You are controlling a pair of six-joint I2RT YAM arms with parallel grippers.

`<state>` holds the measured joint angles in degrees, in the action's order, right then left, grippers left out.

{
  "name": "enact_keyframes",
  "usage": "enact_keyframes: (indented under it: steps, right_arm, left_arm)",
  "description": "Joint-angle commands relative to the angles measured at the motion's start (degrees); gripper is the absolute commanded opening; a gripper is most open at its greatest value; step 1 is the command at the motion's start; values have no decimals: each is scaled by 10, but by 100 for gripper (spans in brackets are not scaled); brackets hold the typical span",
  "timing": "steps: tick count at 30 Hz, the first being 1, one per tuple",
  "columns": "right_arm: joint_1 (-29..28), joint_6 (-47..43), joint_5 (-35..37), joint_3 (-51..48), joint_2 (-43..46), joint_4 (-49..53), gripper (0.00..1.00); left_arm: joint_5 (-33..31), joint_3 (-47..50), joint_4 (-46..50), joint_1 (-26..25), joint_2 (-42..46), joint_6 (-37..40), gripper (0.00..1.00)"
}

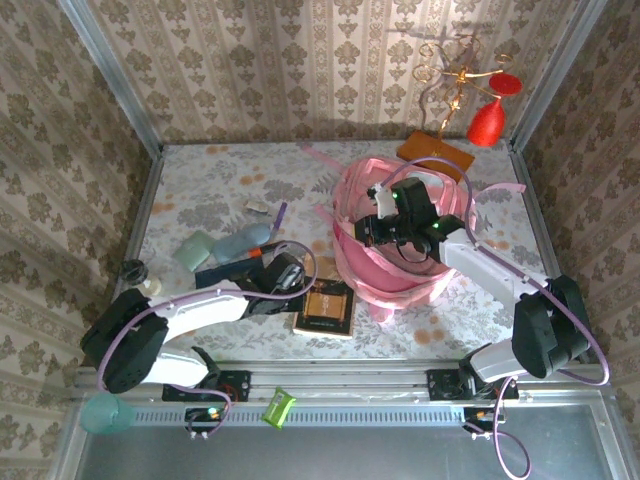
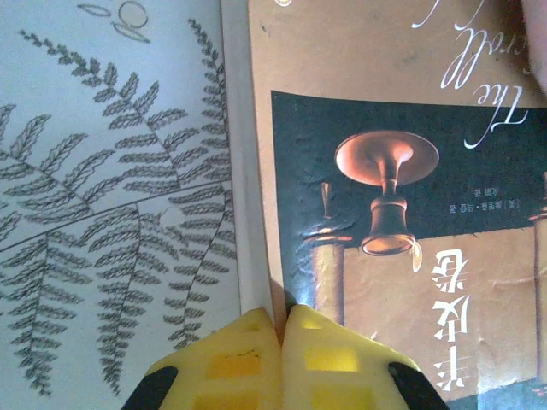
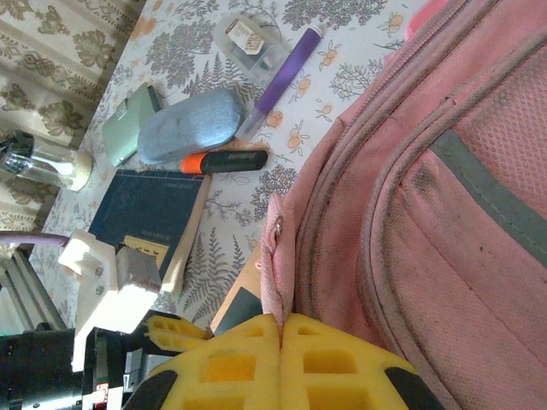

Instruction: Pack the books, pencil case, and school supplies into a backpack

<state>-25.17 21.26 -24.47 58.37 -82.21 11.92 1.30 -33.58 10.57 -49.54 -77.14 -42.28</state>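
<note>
**Left hand shut at the brown book's edge; right hand pinching the backpack rim**

Left wrist view. We note the left gripper (image 2: 282, 318) with both yellow fingers pressed together and no gap between them. It sits right at the long edge of the brown book (image 2: 402, 196). The book lies flat ahead and to the right of the fingertips, with the bare fern-print table (image 2: 102, 213) to their left. We cannot tell whether the cover is actually pinched. Our judgement is that a hold on the cover alone would let the book fan open or slide out on lifting.

Right wrist view. The right gripper (image 3: 280, 323) is clamped on a pink flap of the backpack (image 3: 444, 213), which rises ahead and right of the fingers. Lying well apart to their left are the navy book (image 3: 145, 218), black-and-orange pen (image 3: 224, 161), purple pen (image 3: 286, 73) and a blue-grey pencil case (image 3: 190, 124). If the fabric slips from this pinch, we expect the mouth to sag shut.

Top view. The brown book lies just beside the backpack's base, between the two hands. The way into the bag is short but goes up over the held rim. A book corner could catch there or on the loose strap (image 1: 500, 188). The table beyond the left hand is crowded with supplies, and the freer room is toward the near edge.
</note>
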Motion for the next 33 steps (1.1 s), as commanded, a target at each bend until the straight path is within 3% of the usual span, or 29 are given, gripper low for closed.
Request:
enact_keyframes:
  steps: [1, 5, 9, 13, 22, 33]
  right_arm:
    - [-1, 0, -1, -1, -6, -24, 3]
    - [0, -8, 18, -4, -2, -16, 3]
    - [2, -19, 43, -1, 6, -5, 3]
    - [5, -20, 44, 7, 6, -3, 3]
    - [21, 10, 42, 41, 1, 10, 4]
    - [28, 41, 27, 77, -8, 6, 3]
  left_arm:
    - [8, 23, -35, 7, 7, -4, 0]
    - [44, 34, -41, 26, 74, 33, 0]
    - [91, 34, 18, 75, 168, 83, 0]
    - [166, 25, 42, 117, 233, 120, 0]
    - [261, -71, 86, 156, 271, 171, 0]
    - [351, -138, -12, 179, 267, 118, 0]
